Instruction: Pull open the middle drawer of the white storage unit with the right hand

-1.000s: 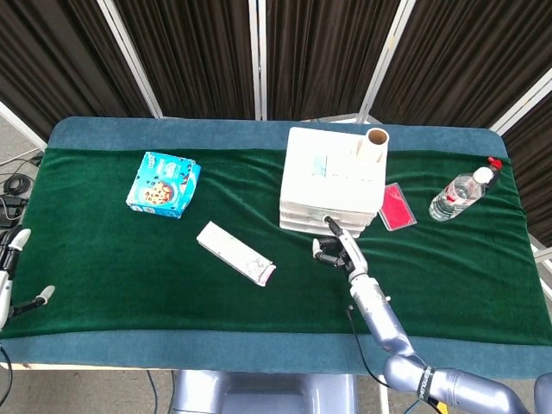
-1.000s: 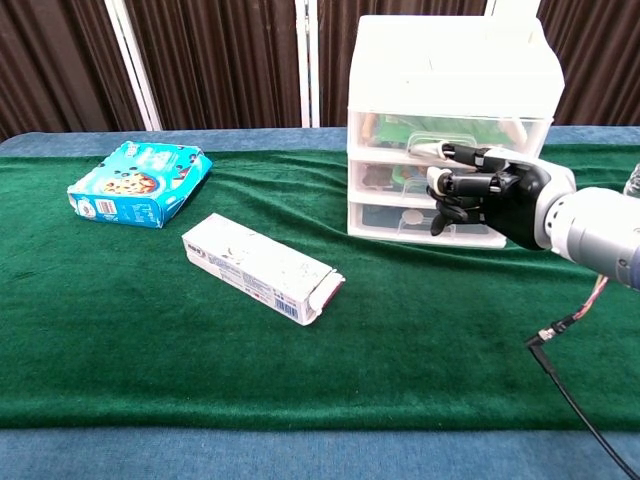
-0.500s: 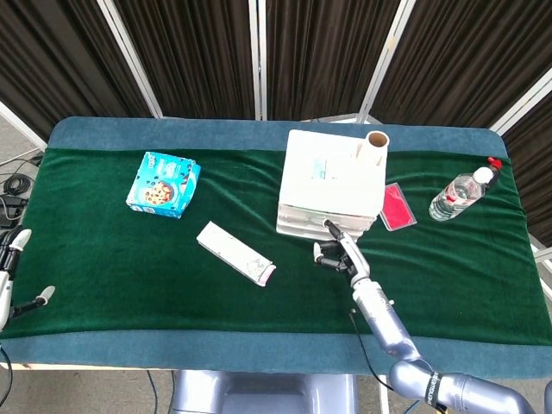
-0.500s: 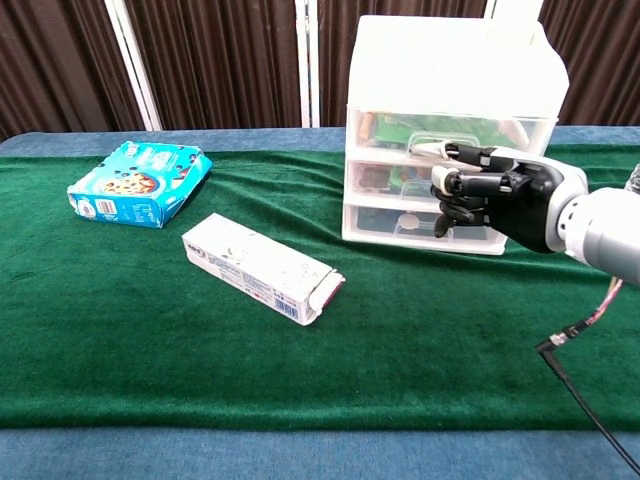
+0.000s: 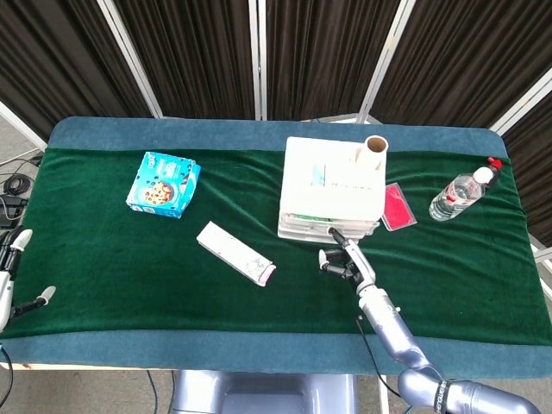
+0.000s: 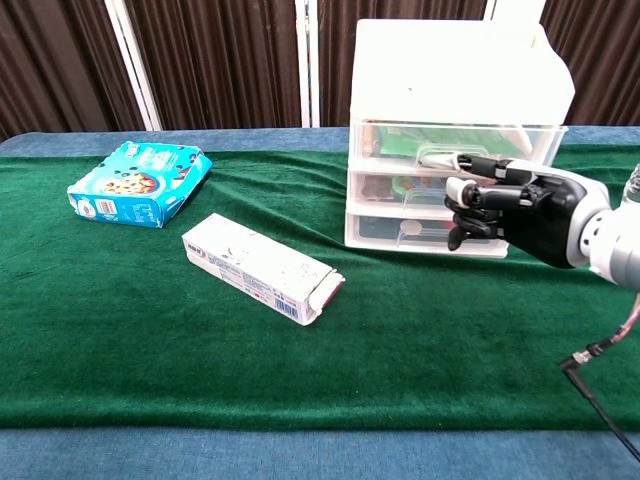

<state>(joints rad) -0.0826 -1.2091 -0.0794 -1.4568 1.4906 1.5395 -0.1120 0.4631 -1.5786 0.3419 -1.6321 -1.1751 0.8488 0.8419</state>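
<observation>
right hand [image 6: 505, 205], centre right of the chest view, has a fingertip at the top drawer handle of the white storage unit [image 6: 455, 70]; actual grip unclear. the light unit may slide instead of the drawer opening.

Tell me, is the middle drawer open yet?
Cannot tell: the right hand covers much of the middle drawer of the white plastic storage unit.

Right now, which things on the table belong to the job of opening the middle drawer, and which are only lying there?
For the job:
- white storage unit
- middle drawer
- right hand, at the drawer fronts

Only lying about:
- blue cookie box
- long white carton
- cardboard tube on the unit
- red packet
- water bottle
- left hand, idle at the table's edge
</observation>
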